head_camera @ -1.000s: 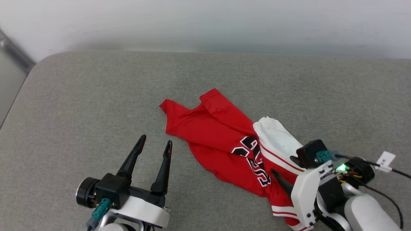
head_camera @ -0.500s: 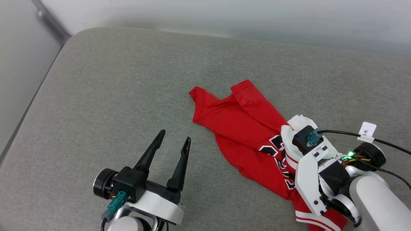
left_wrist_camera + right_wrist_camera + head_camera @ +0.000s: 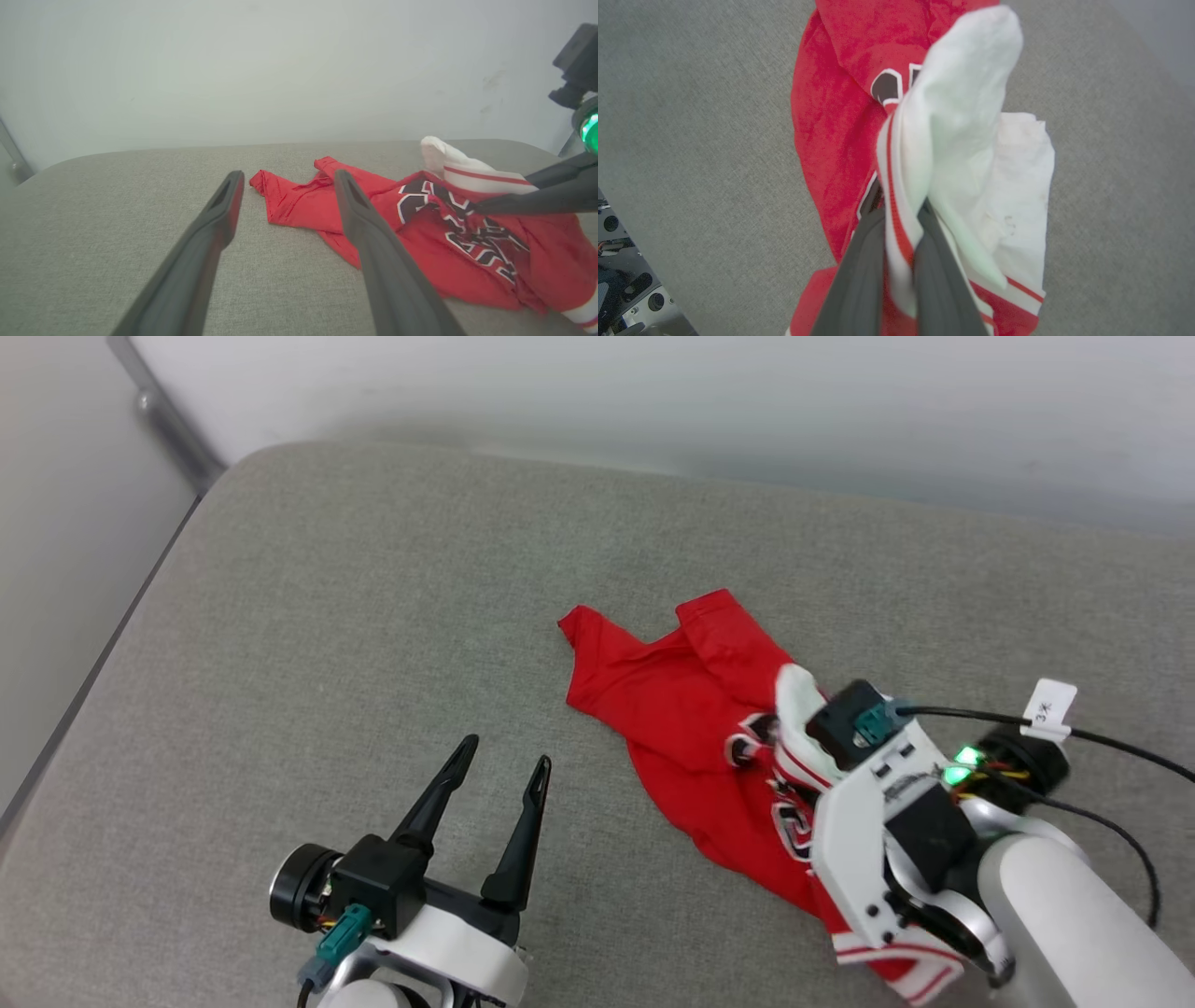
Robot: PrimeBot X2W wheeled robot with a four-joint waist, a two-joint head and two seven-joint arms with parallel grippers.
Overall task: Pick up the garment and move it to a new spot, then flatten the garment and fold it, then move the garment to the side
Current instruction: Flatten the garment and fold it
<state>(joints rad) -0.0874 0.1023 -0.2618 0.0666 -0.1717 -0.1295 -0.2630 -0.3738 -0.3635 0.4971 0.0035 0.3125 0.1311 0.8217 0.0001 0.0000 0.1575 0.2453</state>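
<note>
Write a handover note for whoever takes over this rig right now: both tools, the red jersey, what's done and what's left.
The left tool is open and empty, above the grey cushion to the left of the garment.
The right tool is shut on the garment, pinching its white sleeve at the striped trim.
The garment is crumpled, its lettering partly showing, and most of it lies on the cushion.
Done: the grasp is made.
Left: lift it and move it to a new spot, flatten it, fold it, move it aside.

Crumpled red garment point(image 3: 686, 709) on grey cushion point(image 3: 373, 616)
</note>
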